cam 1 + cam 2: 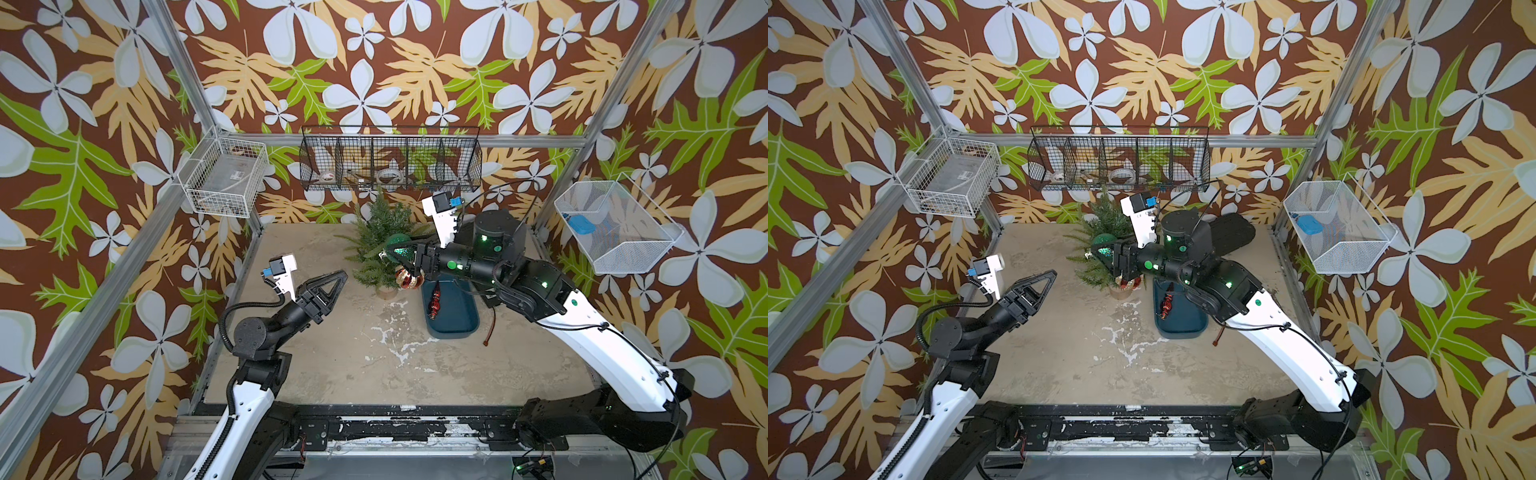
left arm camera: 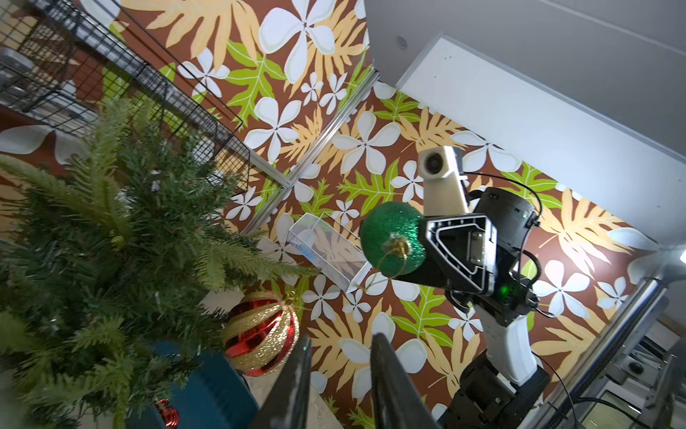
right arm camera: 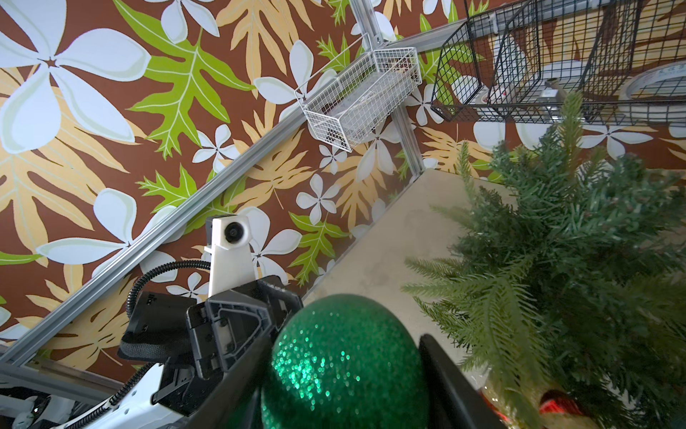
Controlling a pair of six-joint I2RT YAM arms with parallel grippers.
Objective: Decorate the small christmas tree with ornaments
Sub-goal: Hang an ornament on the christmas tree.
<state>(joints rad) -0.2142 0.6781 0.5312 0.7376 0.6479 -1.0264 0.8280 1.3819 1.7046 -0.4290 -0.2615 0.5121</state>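
In both top views the teal tray holds the dark red drop, beside the small christmas tree. Left wrist: left gripper narrowly parted, empty; red-and-gold ball hangs under a low branch. Right wrist: right gripper clamps the green glitter ball near the tree.

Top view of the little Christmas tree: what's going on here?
The right gripper is shut on a green glitter ball and holds it up beside the small Christmas tree, with the ball not yet hung. A red-and-gold ball appears to hang already from a low branch. A dark red drop ornament lies in the blue tray next to the tree. The left gripper is open and empty, pointing toward the tree from the other side.
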